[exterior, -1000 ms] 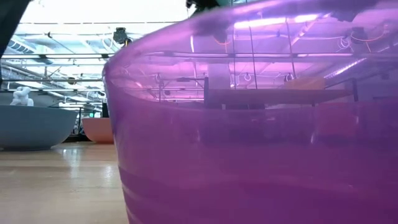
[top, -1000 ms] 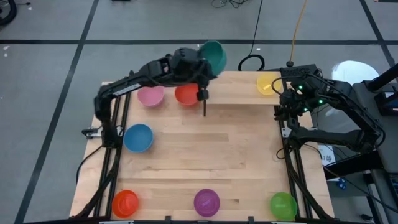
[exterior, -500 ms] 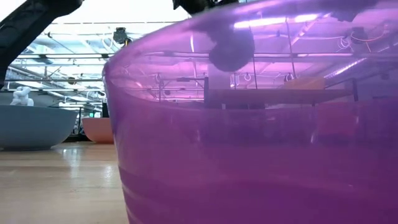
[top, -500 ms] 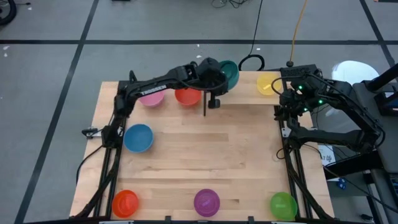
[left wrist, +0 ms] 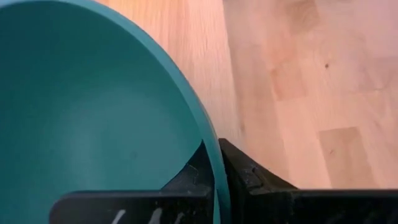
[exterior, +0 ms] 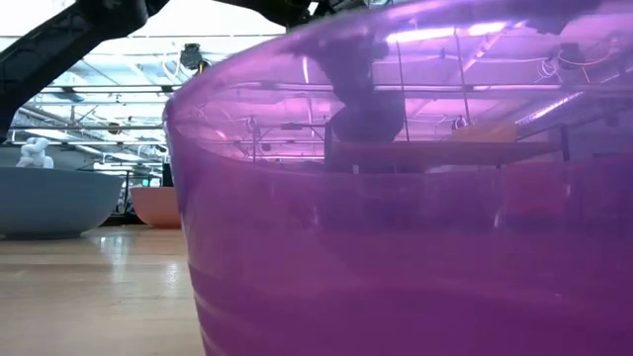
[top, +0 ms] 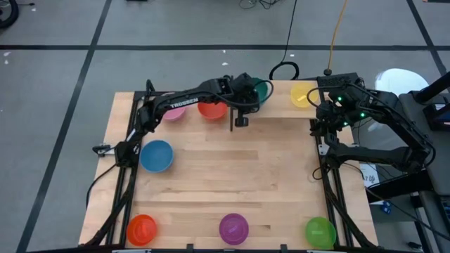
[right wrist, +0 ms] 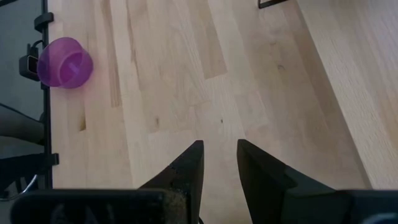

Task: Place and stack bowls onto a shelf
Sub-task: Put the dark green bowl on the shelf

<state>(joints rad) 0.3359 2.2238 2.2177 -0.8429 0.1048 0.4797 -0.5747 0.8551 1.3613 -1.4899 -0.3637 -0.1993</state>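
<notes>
Teal plastic fills most of the left wrist view: the teal bowl (left wrist: 93, 112) has its rim pinched between the two dark fingers of the left gripper (left wrist: 217, 171), one finger inside the bowl and one outside. In the high view the left gripper (top: 246, 95) sits at the top centre of the frame, reaching across from the left, with the teal bowl (top: 263, 88) only partly visible beside it over the shelf (top: 281, 105), a light-wood board along the top of the table.

On that board, in the upper part of the high view, the pink bowl (top: 173, 111) and the red bowl (top: 211, 109) sit side by side left of the gripper, partly covered by the arm. The yellow bowl (top: 302, 93) is to the upper right.

The blue bowl (top: 156, 155) rests at the left middle of the wooden tabletop (top: 239, 176). Along the bottom edge of the frame, well apart from one another, are the orange bowl (top: 141, 228) at lower left, the purple bowl (top: 233, 228) at bottom centre and the green bowl (top: 320, 231) at lower right.

The low view is almost filled by the translucent purple bowl (exterior: 396, 198), close to the camera.

The right gripper (top: 320, 126) waits at the upper right of the high view. In the right wrist view its fingers (right wrist: 186, 168) stand a little spread, gripping nothing, above bare wood.
</notes>
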